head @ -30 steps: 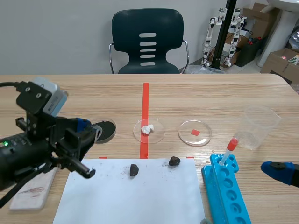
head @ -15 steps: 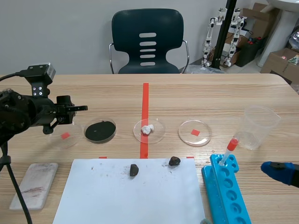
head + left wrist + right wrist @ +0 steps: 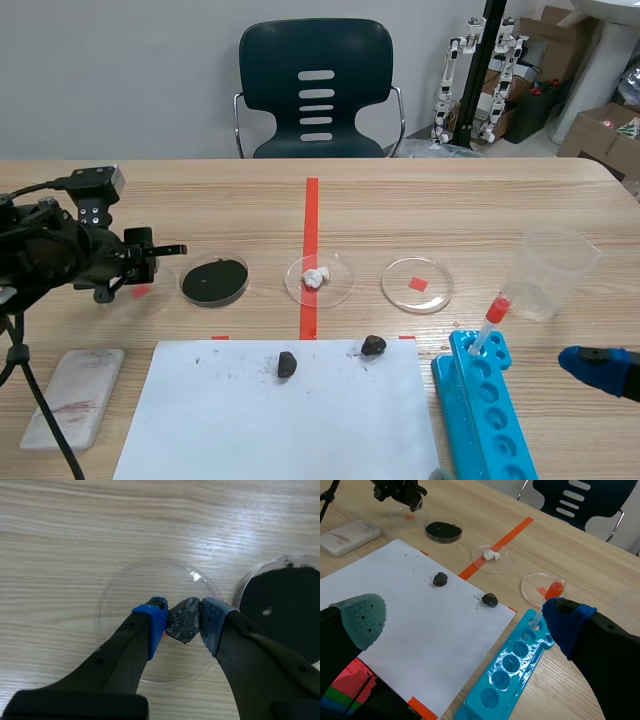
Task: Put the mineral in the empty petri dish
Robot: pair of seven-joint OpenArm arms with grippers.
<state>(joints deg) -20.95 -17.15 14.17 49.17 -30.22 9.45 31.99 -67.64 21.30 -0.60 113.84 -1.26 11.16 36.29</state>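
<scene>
We are pinching the mineral [image 3: 183,621] in our left gripper [image 3: 184,616] over the empty petri dish [image 3: 120,587], aiming to drop it inside. Our right gripper [image 3: 464,619] is hanging wide open, empty.

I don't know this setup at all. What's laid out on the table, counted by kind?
Petri dishes: 4
Dark mineral lumps: 3
Paper sheet: 1
Blue tube rack: 1
Red-capped tube: 1
Clear plastic cup: 1
White slab: 1
Total: 12

I see the dark grey, rough-faced mineral lump [image 3: 183,621] clamped in my left end effector [image 3: 183,616], over the clear round plastic petri dish [image 3: 120,597], which lies flat and empty near the tabletop's [image 3: 75,525] left edge.
</scene>
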